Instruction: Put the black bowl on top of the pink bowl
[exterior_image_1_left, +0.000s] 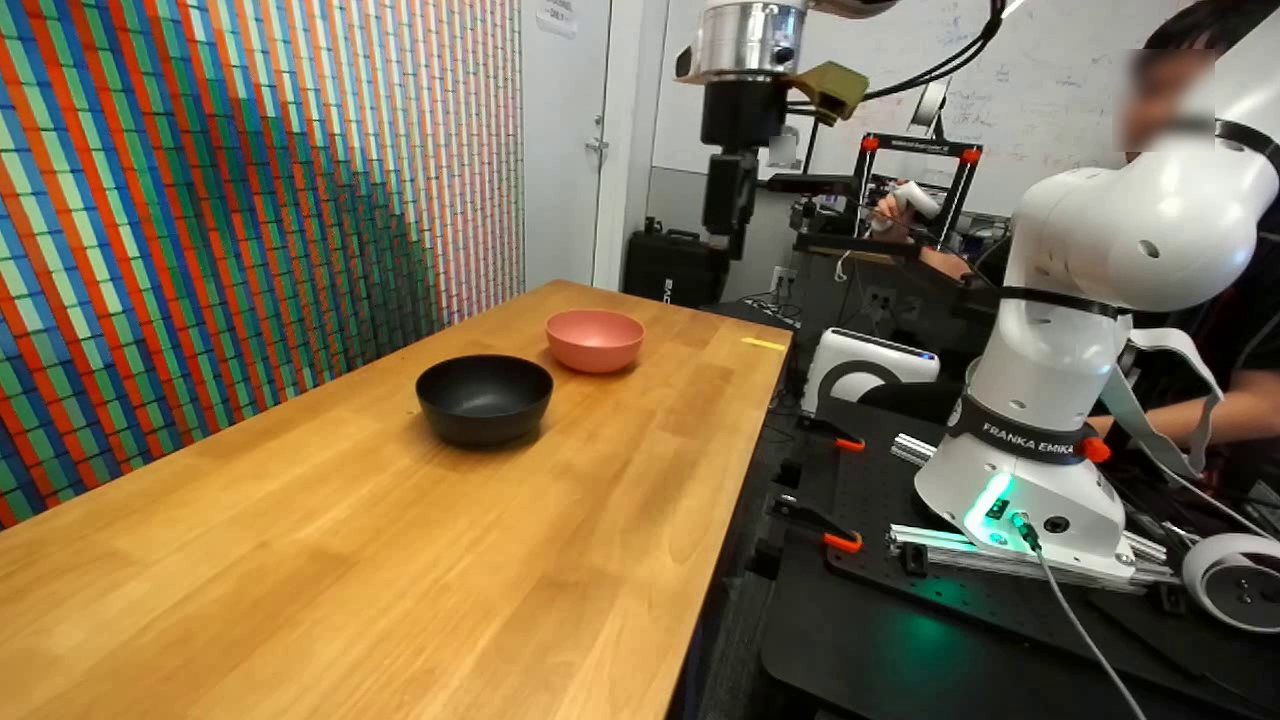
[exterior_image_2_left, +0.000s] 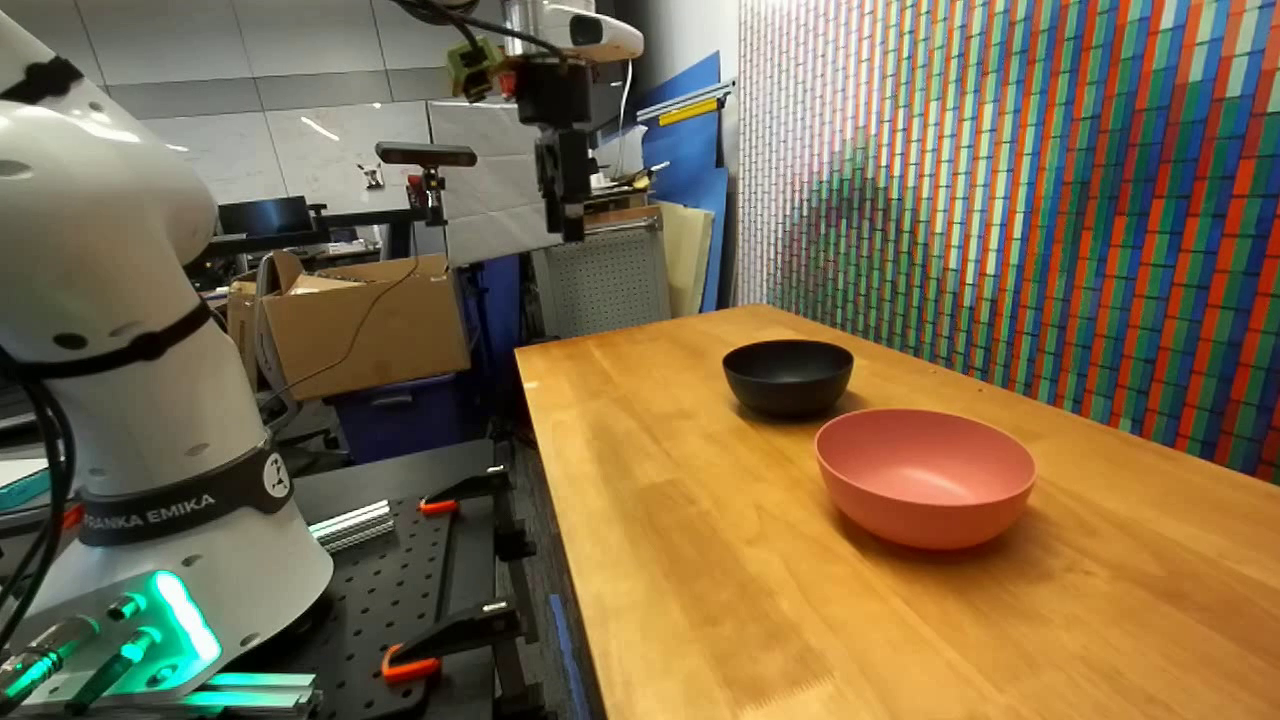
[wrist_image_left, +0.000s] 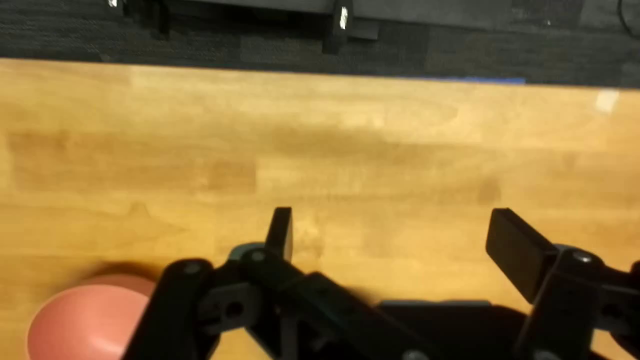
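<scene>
The black bowl (exterior_image_1_left: 485, 400) sits upright on the wooden table; it also shows in an exterior view (exterior_image_2_left: 788, 380). The pink bowl (exterior_image_1_left: 595, 342) stands upright beside it, a small way apart, and shows in an exterior view (exterior_image_2_left: 925, 480) too. In the wrist view the pink bowl (wrist_image_left: 90, 322) is at the lower left, partly cut off and partly covered by a finger. The black bowl cannot be made out in the wrist view. My gripper (wrist_image_left: 390, 225) is open and empty. In both exterior views the gripper (exterior_image_1_left: 728, 245) (exterior_image_2_left: 568, 225) hangs high above the table, pointing down, apart from both bowls.
The wooden table (exterior_image_1_left: 400, 580) runs along a colourful tiled wall (exterior_image_1_left: 250, 200). The robot base (exterior_image_1_left: 1030, 500) stands on a black platform across a gap from the table. Orange-tipped clamps (exterior_image_2_left: 410, 665) sit on the platform's edge. A person (exterior_image_1_left: 1190, 80) is behind the arm.
</scene>
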